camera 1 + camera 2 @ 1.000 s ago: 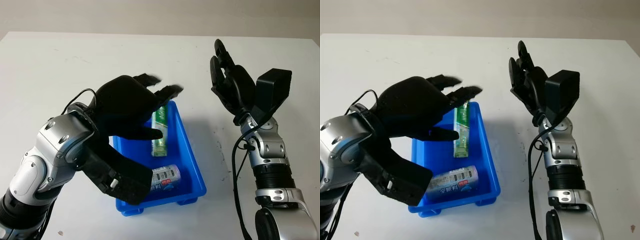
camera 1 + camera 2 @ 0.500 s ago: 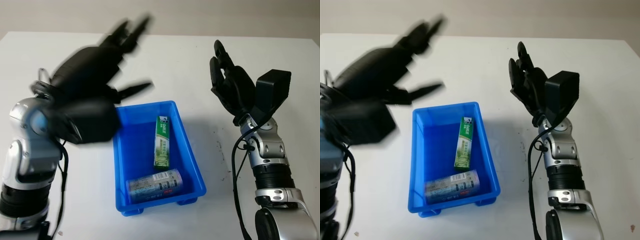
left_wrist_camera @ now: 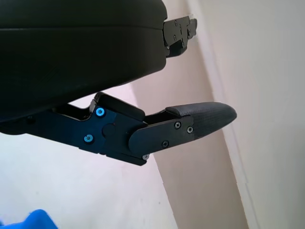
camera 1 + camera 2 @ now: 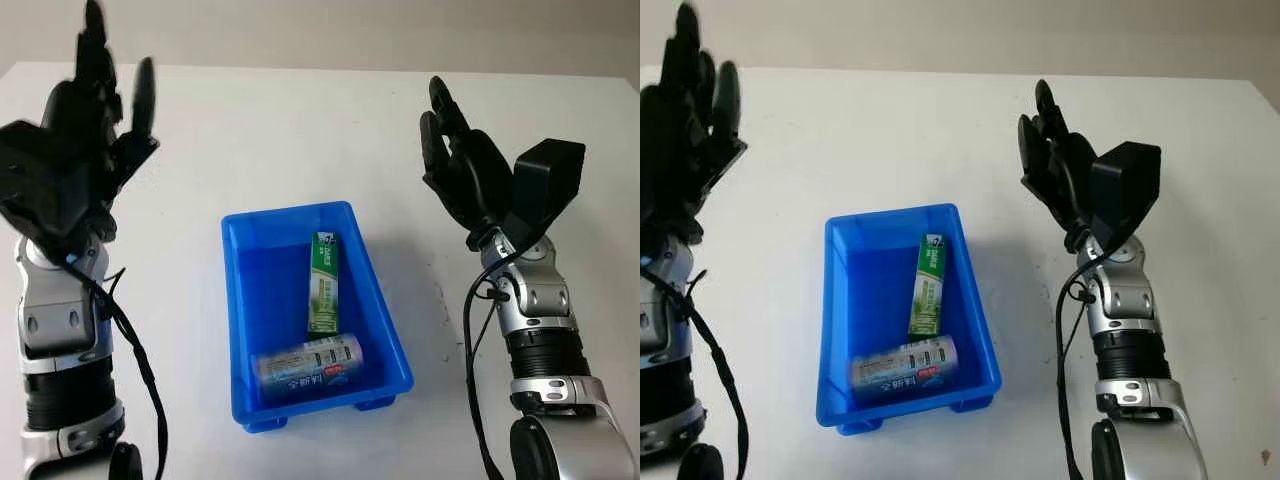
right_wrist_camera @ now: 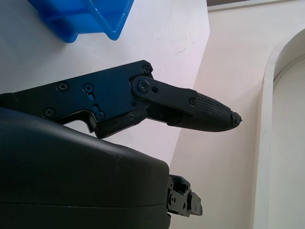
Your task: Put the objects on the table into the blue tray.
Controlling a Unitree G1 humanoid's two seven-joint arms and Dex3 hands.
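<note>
The blue tray (image 4: 238,300) sits mid-table. Inside it a green toothpaste box (image 4: 324,282) lies lengthwise, and a silver can (image 4: 307,362) lies on its side at the tray's near end. My left hand (image 4: 75,150) is raised to the left of the tray, open and holding nothing. My right hand (image 4: 455,165) is raised to the right of the tray, open and holding nothing. A corner of the tray (image 5: 81,16) shows in the right wrist view, past the hand's finger (image 5: 190,107).
The white table (image 4: 300,130) spreads around the tray, with its far edge against a beige wall. Cables hang along both forearms.
My left hand has lifted off the tray and swung up and to the left, leaving the can and the box uncovered in the tray. The right hand has stayed still.
</note>
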